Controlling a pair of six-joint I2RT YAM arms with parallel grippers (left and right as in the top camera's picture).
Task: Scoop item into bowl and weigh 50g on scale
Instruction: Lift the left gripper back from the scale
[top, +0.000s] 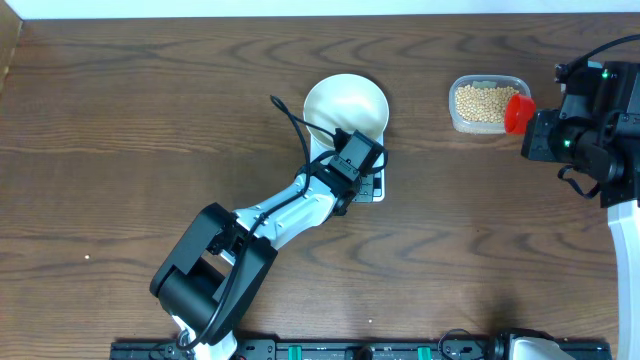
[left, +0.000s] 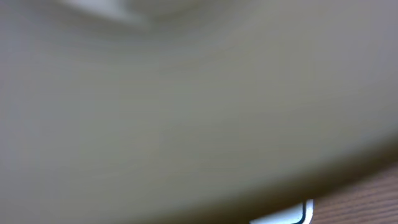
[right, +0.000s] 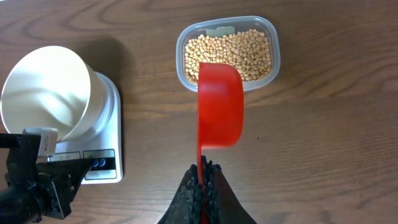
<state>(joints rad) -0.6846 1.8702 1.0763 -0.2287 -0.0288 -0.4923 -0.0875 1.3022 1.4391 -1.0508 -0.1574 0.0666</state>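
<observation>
Scale (right: 107, 134) lengthwise near-to-far, buttons (right: 97, 163) nearward

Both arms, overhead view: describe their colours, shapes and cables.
The left arm has bulky black joint housings, a white middle link and a thin black cable looping beside it. The right arm is black and blocky with small green lights.
</observation>
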